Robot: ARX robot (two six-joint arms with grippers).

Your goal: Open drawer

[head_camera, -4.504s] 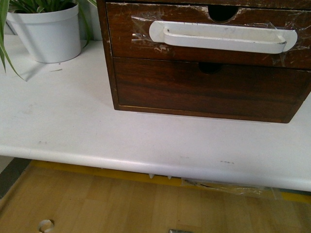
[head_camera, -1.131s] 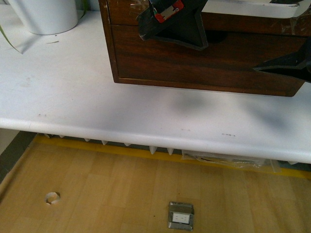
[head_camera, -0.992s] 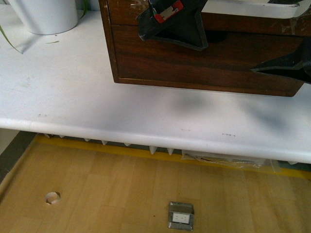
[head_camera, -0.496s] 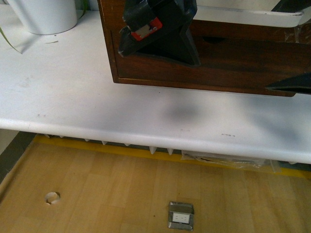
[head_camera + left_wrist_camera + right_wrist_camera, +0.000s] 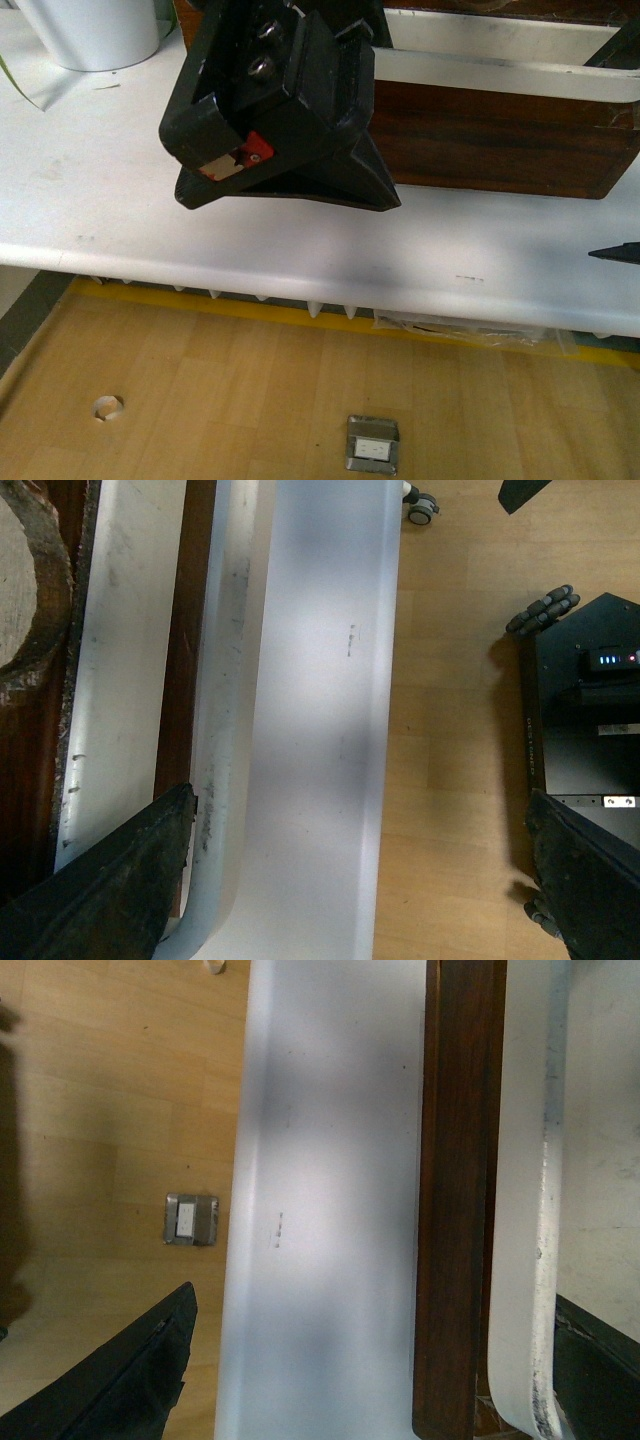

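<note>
White table (image 5: 300, 270) over wood floor (image 5: 200, 400); perhaps a floor socket (image 5: 372, 444).

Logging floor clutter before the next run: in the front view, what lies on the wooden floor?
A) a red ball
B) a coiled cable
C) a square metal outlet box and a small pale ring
C: the square metal outlet box and the small pale ring both lie on the wooden floor, in front of the white table.

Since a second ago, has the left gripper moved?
Yes. Against the table edge, the left gripper has come down from the cabinet front and nearer the camera.
</note>
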